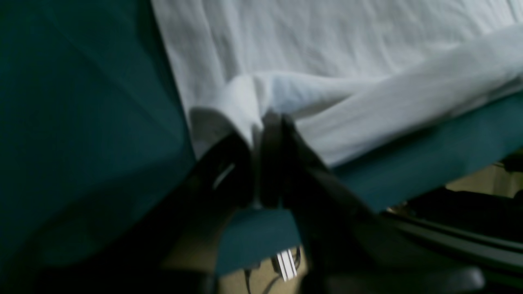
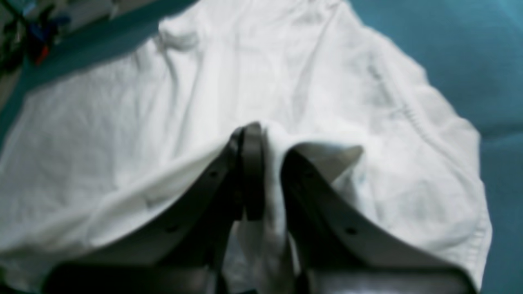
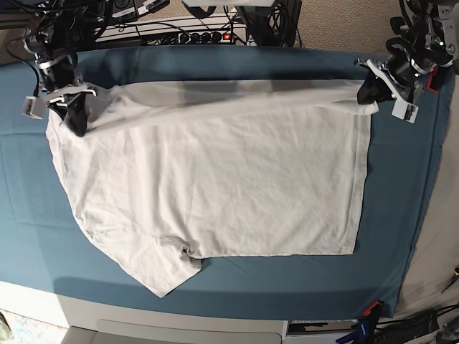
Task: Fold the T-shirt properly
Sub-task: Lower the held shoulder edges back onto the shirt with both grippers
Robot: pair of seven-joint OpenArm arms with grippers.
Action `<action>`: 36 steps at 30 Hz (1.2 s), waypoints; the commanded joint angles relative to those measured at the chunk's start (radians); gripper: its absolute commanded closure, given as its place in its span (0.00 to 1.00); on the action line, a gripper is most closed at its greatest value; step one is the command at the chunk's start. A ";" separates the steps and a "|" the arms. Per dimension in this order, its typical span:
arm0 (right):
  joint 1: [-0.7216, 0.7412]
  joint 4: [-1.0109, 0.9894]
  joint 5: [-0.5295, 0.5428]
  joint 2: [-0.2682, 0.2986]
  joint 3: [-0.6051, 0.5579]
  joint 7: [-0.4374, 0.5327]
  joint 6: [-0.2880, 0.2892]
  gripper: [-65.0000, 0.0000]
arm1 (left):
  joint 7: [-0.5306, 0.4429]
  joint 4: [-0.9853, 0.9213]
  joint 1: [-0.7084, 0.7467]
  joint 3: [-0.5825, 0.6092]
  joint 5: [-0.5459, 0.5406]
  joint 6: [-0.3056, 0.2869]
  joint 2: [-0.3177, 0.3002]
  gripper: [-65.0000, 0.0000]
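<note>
A large teal cloth point(image 3: 215, 276) covered the table, and the white T-shirt point(image 3: 215, 186) lay spread across most of it, wrinkled, one sleeve pointing toward the near edge. Its far edge was lifted off the cloth and stretched taut between the two arms. The left gripper point(image 1: 269, 122) was pinched closed on the shirt's far corner at the base view's right. The right gripper point(image 2: 267, 139) was likewise clamped on a bunched fold of white fabric at the far corner on that view's left.
</note>
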 commanded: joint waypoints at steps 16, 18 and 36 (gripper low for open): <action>0.048 0.016 -0.222 0.104 -0.154 0.153 -0.136 1.00 | -0.074 0.012 -0.033 0.174 0.151 0.053 -0.019 1.00; 0.048 0.016 -0.222 0.118 -0.154 0.166 -0.135 1.00 | -0.075 0.012 -0.043 0.196 0.175 0.052 -0.019 1.00; 0.047 0.016 -0.222 0.158 -0.155 0.157 -0.136 1.00 | -0.084 0.012 -0.087 0.202 0.183 0.090 -0.019 1.00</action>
